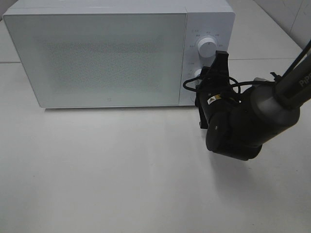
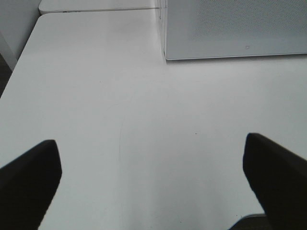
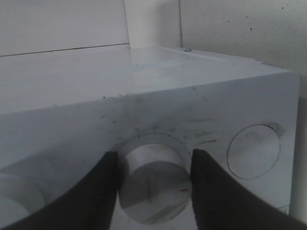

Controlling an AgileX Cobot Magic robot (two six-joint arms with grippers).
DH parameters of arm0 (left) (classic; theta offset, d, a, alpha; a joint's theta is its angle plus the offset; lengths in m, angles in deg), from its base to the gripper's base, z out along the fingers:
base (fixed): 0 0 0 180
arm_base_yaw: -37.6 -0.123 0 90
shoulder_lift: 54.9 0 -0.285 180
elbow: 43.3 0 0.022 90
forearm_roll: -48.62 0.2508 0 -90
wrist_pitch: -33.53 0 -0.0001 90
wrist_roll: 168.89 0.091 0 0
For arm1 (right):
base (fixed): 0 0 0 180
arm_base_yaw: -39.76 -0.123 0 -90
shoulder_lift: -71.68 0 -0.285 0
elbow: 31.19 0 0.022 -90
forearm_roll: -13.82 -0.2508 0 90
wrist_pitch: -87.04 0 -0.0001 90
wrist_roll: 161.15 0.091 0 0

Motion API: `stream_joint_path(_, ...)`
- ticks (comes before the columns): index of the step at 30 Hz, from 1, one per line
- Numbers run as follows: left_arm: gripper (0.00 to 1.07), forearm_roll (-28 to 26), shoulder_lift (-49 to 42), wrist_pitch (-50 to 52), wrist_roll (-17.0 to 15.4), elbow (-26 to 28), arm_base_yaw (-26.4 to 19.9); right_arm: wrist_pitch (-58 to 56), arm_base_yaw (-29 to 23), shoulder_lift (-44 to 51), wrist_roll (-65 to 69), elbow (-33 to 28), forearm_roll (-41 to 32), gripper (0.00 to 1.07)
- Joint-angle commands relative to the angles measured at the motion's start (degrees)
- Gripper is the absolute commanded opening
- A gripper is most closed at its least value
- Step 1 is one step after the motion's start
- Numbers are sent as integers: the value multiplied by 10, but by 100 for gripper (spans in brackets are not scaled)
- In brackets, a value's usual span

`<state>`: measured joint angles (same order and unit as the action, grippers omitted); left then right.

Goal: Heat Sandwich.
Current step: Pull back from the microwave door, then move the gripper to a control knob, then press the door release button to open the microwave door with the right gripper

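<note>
The sandwich is out of view in every frame. A white microwave [image 1: 97, 53] stands at the back of the table with its door closed. My right gripper [image 1: 206, 80] is at the control panel. In the right wrist view its two dark fingers [image 3: 103, 191] press on either side of a round white knob [image 3: 153, 184] with a red mark, so the right gripper [image 3: 153, 191] is shut on it. My left gripper [image 2: 153, 187] hangs over bare tabletop near the microwave's front corner [image 2: 165, 52]. It is open wide and holds nothing.
A second knob [image 1: 208, 47] sits higher on the panel. A flat round button [image 3: 254, 151] lies beside the gripped knob. The white table [image 1: 121, 170] stretches in front of the microwave. A tiled wall stands behind.
</note>
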<state>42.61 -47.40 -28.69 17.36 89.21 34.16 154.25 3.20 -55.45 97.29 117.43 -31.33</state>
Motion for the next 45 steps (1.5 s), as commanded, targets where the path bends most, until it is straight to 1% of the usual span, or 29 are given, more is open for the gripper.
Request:
stream_joint_path(1, 98, -4, -9, 7, 2, -1, -3, 4, 6, -1, 1, 4, 2, 15)
stream_joint_path(2, 98, -4, -9, 7, 2, -1, -3, 5, 6, -1, 1, 4, 2, 18)
stream_joint_path(3, 98, -4, -9, 7, 2, -1, -3, 6, 6, -1, 1, 4, 2, 24)
stream_joint_path(4, 98, -4, -9, 7, 2, -1, -3, 6, 6, -1, 1, 4, 2, 24)
stream_joint_path(7, 98, -4, -9, 7, 2, -1, -3, 7, 6, -1, 1, 4, 2, 38)
stream_joint_path(8, 98, -4, -9, 7, 2, -1, -3, 7, 6, -1, 1, 4, 2, 38)
stream_joint_path(9, 98, -4, -9, 7, 2, -1, -3, 7, 6, -1, -1, 4, 3, 48)
stream_joint_path(11, 98, -4, -9, 7, 2, -1, -3, 7, 6, -1, -10, 4, 3, 59)
stream_joint_path(12, 98, -4, -9, 7, 2, -1, -3, 7, 6, -1, -21, 3, 3, 70)
stream_joint_path(13, 98, -4, -9, 7, 2, -1, -3, 7, 6, -1, -21, 3, 3, 70)
stream_joint_path(16, 98, -4, -9, 7, 2, -1, -3, 7, 6, -1, -29, 3, 7, 81)
stream_joint_path(23, 98, -4, -9, 7, 2, -1, -3, 11, 6, 1, -28, -6, 31, 76)
stream_joint_path(29, 98, -4, -9, 7, 2, -1, -3, 49, 6, 6, -18, -38, 53, 76)
stream_joint_path(33, 98, -4, -9, 7, 2, -1, -3, 18, 6, 28, -17, -65, 64, 76)
stream_joint_path(34, 98, -4, -9, 7, 2, -1, -3, 17, 6, 35, -23, -81, 72, 76)
stream_joint_path(36, 98, -4, -9, 7, 2, -1, -3, 18, 6, 38, -26, -86, 79, 76)
stream_joint_path(40, 98, -4, -9, 7, 2, -1, -3, -3, 6, 72, -45, -114, 131, 76)
stream_joint_path(41, 98, -4, -9, 7, 2, -1, -3, -3, 6, 72, -45, -114, 131, 76)
stream_joint_path(45, 98, -4, -9, 7, 2, -1, -3, -93, 6, 119, -107, -135, 190, 76)
